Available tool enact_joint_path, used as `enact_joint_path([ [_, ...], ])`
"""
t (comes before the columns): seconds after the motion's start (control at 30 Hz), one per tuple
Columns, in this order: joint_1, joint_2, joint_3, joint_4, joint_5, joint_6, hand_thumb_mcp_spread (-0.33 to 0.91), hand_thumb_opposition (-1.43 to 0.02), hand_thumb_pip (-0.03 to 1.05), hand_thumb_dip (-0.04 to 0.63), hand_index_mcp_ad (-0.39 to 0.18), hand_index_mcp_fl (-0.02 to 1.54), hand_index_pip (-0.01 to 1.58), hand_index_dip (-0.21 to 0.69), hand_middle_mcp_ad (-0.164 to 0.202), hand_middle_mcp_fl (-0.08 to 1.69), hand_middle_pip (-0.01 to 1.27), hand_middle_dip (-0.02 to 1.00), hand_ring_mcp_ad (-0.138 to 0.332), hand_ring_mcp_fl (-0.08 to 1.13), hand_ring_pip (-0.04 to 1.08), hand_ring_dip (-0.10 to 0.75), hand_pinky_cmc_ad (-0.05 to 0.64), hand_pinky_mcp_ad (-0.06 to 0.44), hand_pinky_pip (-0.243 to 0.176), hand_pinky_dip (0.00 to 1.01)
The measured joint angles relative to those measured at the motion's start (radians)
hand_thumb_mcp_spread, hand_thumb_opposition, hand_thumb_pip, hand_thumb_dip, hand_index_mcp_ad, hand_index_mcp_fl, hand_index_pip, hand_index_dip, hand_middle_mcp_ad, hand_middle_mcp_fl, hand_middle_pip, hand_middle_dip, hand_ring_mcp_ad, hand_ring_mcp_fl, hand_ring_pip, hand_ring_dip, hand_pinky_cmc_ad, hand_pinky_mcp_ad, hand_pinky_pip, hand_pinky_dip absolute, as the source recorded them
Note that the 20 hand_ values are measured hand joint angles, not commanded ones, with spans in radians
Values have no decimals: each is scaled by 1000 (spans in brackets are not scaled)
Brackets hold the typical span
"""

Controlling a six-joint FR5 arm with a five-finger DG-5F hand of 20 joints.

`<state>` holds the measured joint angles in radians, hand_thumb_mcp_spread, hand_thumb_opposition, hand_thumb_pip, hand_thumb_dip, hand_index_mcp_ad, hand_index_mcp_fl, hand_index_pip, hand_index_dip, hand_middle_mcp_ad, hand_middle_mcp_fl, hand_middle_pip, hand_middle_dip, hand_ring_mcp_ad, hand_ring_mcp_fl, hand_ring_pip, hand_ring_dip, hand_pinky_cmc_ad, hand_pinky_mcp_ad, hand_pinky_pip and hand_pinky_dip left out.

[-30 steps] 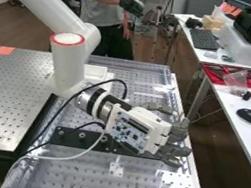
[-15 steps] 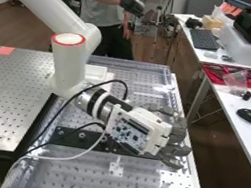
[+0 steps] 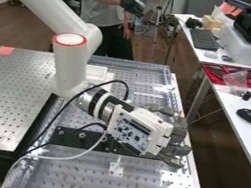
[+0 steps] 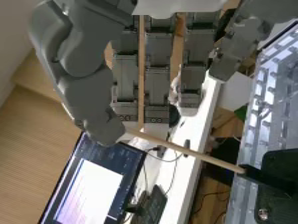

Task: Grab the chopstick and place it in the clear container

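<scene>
Because the black holder (image 4: 266, 181) is propping the chopstick (image 4: 189, 152) out, maybe for easy grabbing, the hand (image 4: 88, 92) is hanging near its end, fingers (image 4: 157, 90) bent.

The arm (image 3: 45, 0) slants down, its fingers (image 3: 179, 150) bent.

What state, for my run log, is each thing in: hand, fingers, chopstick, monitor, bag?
Hand: at the bench, palm block tilted.
Fingers: bent, partly closed.
Chopstick: one end at the thumb, passing its tip, the other meeting a black holder; whether the thumb touches it, I cannot tell.
Monitor: on, screen lit.
Bag: crumpled, lying over the red tray.
</scene>
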<state>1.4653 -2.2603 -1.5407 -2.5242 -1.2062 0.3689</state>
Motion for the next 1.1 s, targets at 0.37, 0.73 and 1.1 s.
enact_joint_path([
  [0.37, 0, -3, 15, -11, 16, -36, 646, -958, 531, 281, -87, 654, 1349, -24, -5, 848, 775, 653, 87, 616, 110, 543, 450, 216, 73, 195],
  [0.73, -1, -6, 41, -36, 11, -79, 658, -993, 515, 281, -87, 742, 1274, -12, -2, 899, 775, 653, 86, 691, 106, 545, 476, 230, 73, 195],
  [1.1, -1, 0, 95, -72, 6, -161, 684, -991, 517, 281, -86, 787, 1232, 2, -3, 1040, 778, 670, 24, 883, 106, 541, 489, 262, 80, 190],
])
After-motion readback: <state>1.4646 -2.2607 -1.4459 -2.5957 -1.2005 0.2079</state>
